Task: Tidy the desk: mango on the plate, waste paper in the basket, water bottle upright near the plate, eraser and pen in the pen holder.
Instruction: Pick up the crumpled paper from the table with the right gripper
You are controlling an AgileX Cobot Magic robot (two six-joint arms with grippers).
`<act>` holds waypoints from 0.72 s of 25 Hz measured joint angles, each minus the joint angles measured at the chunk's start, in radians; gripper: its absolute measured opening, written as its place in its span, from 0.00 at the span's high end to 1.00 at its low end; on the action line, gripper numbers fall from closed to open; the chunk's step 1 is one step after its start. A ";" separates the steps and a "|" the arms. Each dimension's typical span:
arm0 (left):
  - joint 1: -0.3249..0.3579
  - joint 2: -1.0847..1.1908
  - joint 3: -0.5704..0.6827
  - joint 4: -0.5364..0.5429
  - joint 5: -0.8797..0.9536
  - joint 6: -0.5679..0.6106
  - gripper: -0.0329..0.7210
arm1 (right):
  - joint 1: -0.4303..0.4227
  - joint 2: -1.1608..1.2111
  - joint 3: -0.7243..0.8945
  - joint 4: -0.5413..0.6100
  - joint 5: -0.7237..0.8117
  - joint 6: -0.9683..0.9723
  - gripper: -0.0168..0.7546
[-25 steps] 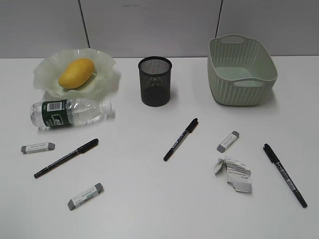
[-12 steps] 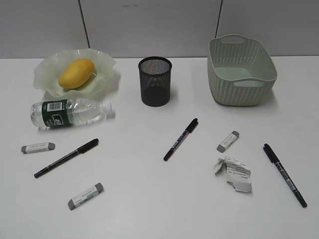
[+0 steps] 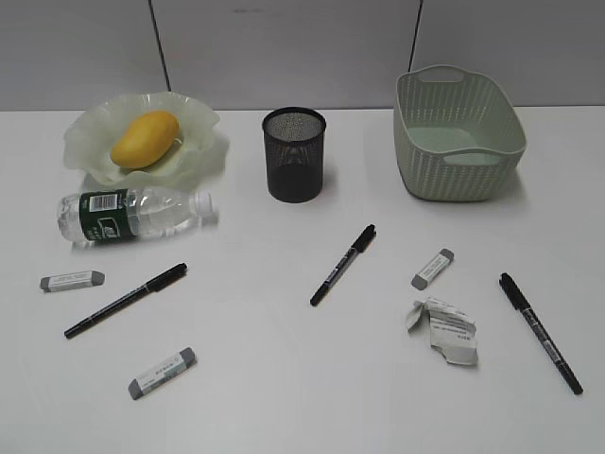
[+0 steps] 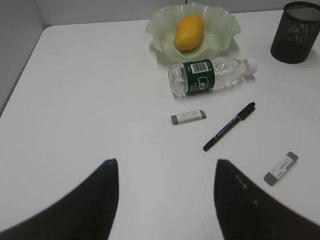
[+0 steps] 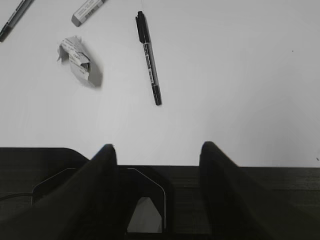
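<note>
On the table [image 3: 284, 388], the pen holder [image 3: 294, 153] stands upright at the back, and everything else lies around it. To its left, the mango [image 3: 145, 139] rests in the plate [image 3: 194, 118]. Just in front of the plate, the bottle [image 3: 132, 215] lies on its side, cap toward the holder. To the holder's right stands the basket [image 3: 458, 132]. In front of the holder lie three pens: left [image 3: 126, 300], middle [image 3: 343, 264] and right [image 3: 541, 332]. Three erasers lie there too: far left [image 3: 72, 281], front left [image 3: 163, 372], and one at right [image 3: 432, 268], just behind the waste paper [image 3: 444, 331]. Neither arm shows in the exterior view. The left gripper [image 4: 165, 192] hovers over bare table with its fingers apart, holding nothing. The right gripper [image 5: 157, 172] is spread too and empty, near the table's edge.
</note>
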State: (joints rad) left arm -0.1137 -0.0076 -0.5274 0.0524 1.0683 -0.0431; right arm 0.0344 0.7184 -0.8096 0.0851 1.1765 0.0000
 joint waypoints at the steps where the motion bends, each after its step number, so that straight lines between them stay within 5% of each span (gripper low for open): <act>1: 0.000 0.000 0.000 -0.001 0.000 0.001 0.35 | 0.000 0.045 -0.033 0.003 0.000 0.000 0.43; 4: 0.000 0.000 0.000 -0.002 0.000 0.002 0.35 | 0.033 0.168 -0.130 0.007 -0.001 -0.007 0.42; 9: 0.000 0.000 0.002 -0.002 0.000 0.002 0.35 | 0.205 0.362 -0.257 -0.011 -0.002 -0.031 0.33; 18: 0.000 0.000 0.003 -0.002 0.000 0.002 0.35 | 0.465 0.762 -0.275 -0.020 -0.162 -0.044 0.29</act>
State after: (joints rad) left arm -0.1137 -0.0076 -0.5244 0.0499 1.0683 -0.0409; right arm 0.4997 1.4808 -1.0845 0.0653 1.0147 -0.0438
